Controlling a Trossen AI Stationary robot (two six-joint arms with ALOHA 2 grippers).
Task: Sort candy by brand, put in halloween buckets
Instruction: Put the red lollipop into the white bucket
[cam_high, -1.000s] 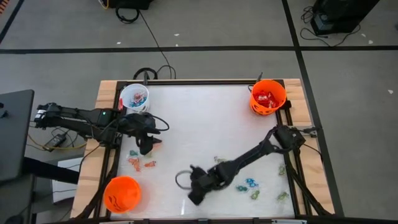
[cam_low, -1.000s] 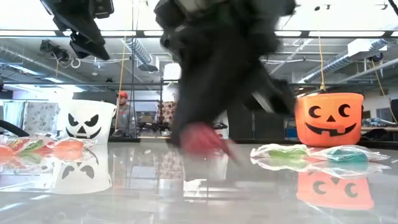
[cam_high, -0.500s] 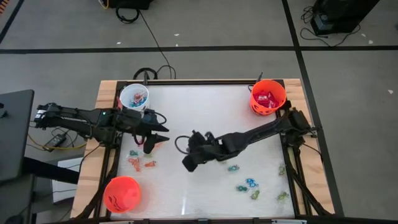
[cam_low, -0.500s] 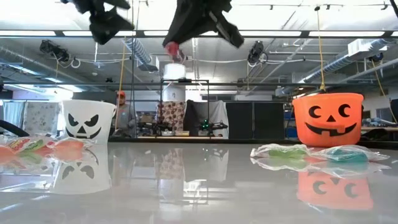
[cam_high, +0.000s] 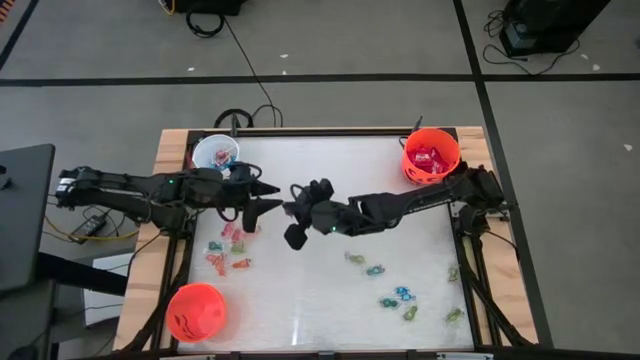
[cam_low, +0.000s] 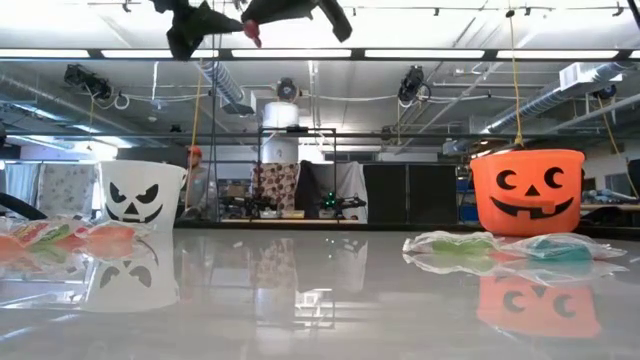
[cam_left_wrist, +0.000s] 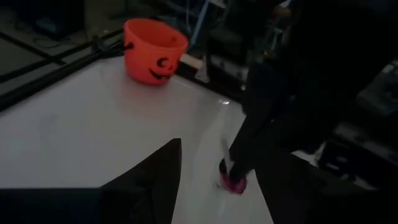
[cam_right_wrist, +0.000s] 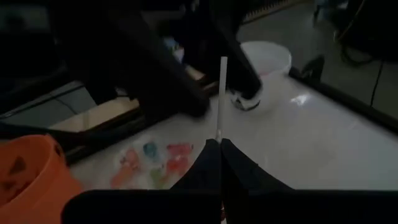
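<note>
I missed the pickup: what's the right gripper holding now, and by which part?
The right gripper is shut on a lollipop, gripping the base of its white stick.

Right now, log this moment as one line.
right jaws: shut on lollipop, raised mid-table | left jaws: open, facing it, raised | white bucket: beside left arm

Lollipop (cam_right_wrist: 220, 93) head visible at right gripper (cam_right_wrist: 220, 146) fingertips; both arms cut off at 12 o'clock in low view.
</note>
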